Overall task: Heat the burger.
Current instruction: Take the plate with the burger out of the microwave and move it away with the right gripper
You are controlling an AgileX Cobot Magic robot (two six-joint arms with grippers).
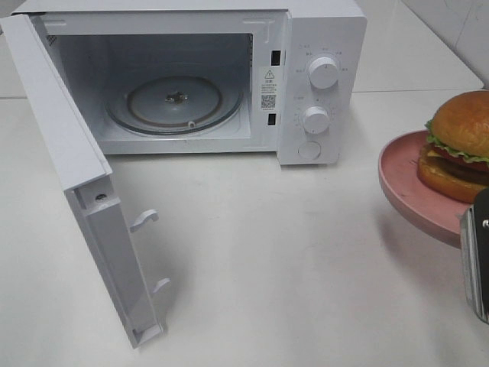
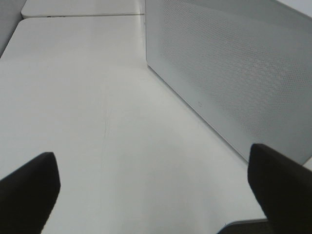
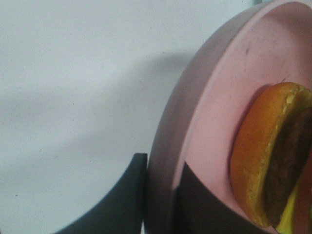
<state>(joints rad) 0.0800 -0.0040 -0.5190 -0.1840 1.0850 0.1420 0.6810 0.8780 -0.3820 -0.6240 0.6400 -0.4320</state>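
**Q:** While the overhead camera looks down on the white table (image 1: 267,267), what does it show?

**A:** A white microwave (image 1: 321,46) stands at the far side, its door (image 1: 57,145) swung fully open toward the near left. Inside, the glass turntable (image 1: 174,103) lies bare. Two round knobs (image 1: 323,73) sit one above the other on the control panel at the right of the cavity. At the right edge, the burger (image 1: 458,145) rests on a pink plate (image 1: 405,183), which appears raised above the table and casts a shadow beneath. The right gripper (image 1: 477,260) shows only partly at the near right edge, at the plate's near rim.

**Q:** And the left wrist view?

**A:** The left gripper (image 2: 153,185) has its jaws spread wide, with nothing between them; one dark fingertip (image 2: 29,187) shows at each lower corner. Below lies bare tabletop (image 2: 97,122), and beside it the perforated grey face (image 2: 234,73) of the microwave's open door, which the fingers do not touch.

**Q:** And the right wrist view?

**A:** The right gripper (image 3: 158,200) is closed narrowly on the rim of the pink plate (image 3: 214,122), one dark finger (image 3: 122,195) on the outer side and the other on the inner face. The burger (image 3: 273,156) sits on the plate just beyond the inner finger, apart from it; its bun, dark patty and a yellow layer are visible. The table (image 3: 73,73) behind carries the plate's shadow.
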